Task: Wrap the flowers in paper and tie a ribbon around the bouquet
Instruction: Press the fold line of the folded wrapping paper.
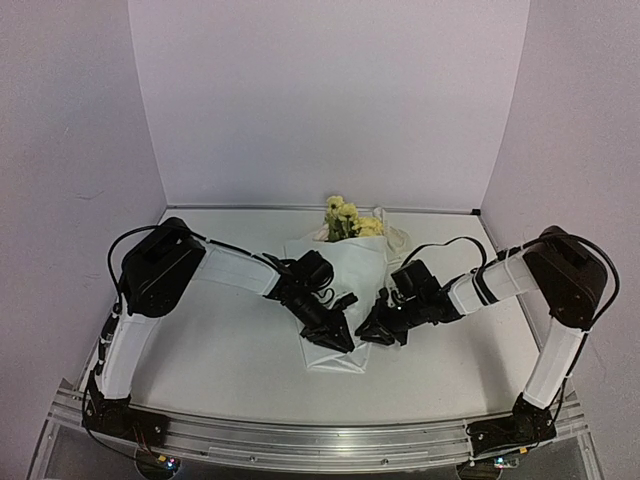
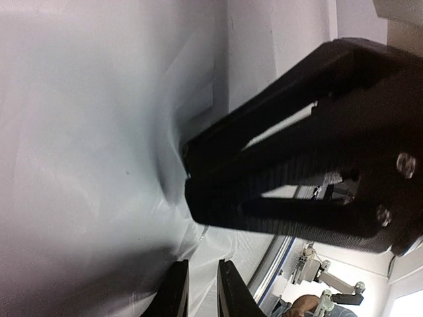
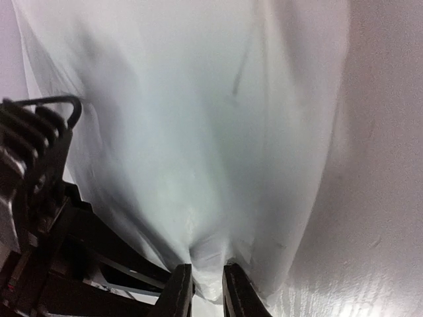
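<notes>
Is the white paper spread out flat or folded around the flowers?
Folded. The paper lies gathered into a narrow bundle, with only the yellow flowers poking out at its far end.

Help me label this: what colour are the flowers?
Pale yellow flowers, clearest in the top view.

Soft, even light from overhead keeps the top view bright and fairly sharp, with only faint shadows on the table (image 1: 220, 350) beneath the arms (image 1: 235, 268) and a mild violet tint on the walls (image 1: 330, 100). Both wrist views are close and soft-focused. In them the paper (image 3: 198, 119) looks smeared and grey in its folds.
</notes>
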Tool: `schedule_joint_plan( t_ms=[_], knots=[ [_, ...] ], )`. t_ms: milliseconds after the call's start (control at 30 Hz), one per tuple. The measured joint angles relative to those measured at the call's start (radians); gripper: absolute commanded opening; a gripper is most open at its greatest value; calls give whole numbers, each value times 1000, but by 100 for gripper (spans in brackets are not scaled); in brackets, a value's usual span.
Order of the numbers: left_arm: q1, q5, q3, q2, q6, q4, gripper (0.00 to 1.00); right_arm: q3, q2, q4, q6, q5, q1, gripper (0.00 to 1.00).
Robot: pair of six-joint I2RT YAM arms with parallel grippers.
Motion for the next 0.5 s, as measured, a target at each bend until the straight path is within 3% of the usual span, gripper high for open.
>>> schedule_joint_plan(
  t_ms=[500],
  knots=[
    [0,0,-4,0,21,2,17,100,112,58,65,-88,-145,16]
  ],
)
